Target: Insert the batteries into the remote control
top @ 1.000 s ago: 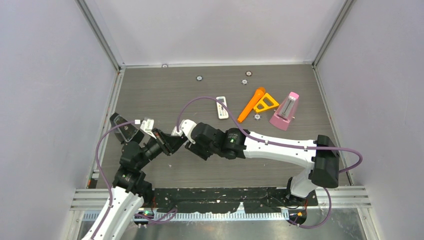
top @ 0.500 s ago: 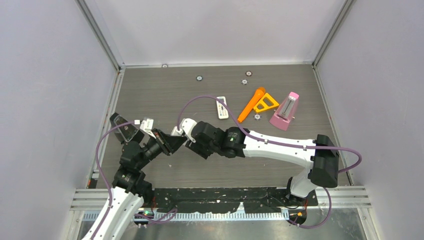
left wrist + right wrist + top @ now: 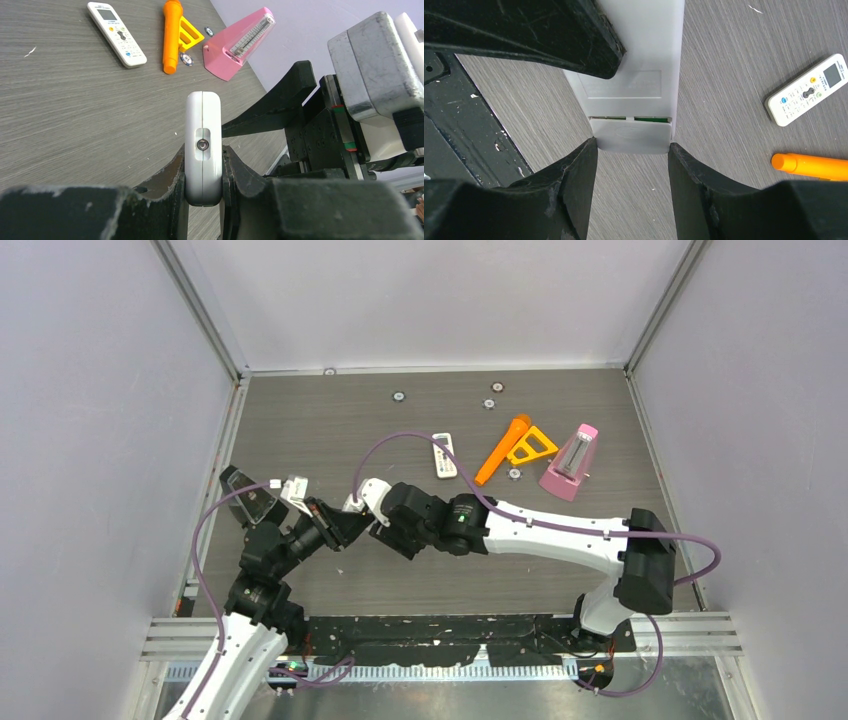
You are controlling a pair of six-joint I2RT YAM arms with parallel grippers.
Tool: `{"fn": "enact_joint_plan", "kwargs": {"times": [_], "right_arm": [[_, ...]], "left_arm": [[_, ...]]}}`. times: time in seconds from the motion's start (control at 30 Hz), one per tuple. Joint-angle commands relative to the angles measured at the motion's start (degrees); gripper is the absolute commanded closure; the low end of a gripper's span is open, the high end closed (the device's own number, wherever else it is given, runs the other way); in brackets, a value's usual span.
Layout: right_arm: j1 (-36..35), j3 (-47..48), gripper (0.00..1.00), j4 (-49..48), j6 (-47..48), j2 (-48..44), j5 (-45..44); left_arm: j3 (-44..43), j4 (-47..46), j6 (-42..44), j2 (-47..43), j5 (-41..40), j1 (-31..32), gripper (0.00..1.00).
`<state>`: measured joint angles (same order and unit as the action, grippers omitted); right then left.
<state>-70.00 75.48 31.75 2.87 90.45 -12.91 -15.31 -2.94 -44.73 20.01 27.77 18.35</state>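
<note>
While the left end effector [image 3: 202, 180] pinches the white remote [image 3: 202, 115] edge-on above the table [image 3: 75, 110], the right end effector [image 3: 631, 155] clamps the battery cover [image 3: 631, 136] by its 2 sides. The cover sits slightly slid off, with a green strip [image 3: 651, 119] showing in the gap. I judge this the cover step. Next comes a straight slide along the remote's length, braced by the left.

Nothing readable here: the flat white button remote [image 3: 117, 34] shows blurred key marks, the white plastic battery cover [image 3: 631, 137] an illegible embossed oval.
</note>
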Motion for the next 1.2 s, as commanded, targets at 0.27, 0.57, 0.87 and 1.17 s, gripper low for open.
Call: {"fn": "enact_joint_plan", "kwargs": {"times": [0.27,0.57,0.87,1.17], "right_arm": [[1.33,4.27,0.74,-1.45,-0.98,2.23,0.01],[1.53,6.95,0.72,-1.40,-0.67,3.74,1.28],[1.61,10.11,0.71,-1.42,-1.97,5.53,0.93],[2.17,13.49,0.65,0.84,-1.81,7.47,1.77]], "left_arm": [[-1.69,-6.47,-2.30,0.26,6.71,0.11,1.00],[-0.31,-10.01,-5.78,1.56,8.52,0.11,1.00],[0.98,-12.23,-12.04,1.22,8.65,0.11,1.00],[0.76,-13.33,-20.16,2.46,9.29,0.11,1.00]]}}
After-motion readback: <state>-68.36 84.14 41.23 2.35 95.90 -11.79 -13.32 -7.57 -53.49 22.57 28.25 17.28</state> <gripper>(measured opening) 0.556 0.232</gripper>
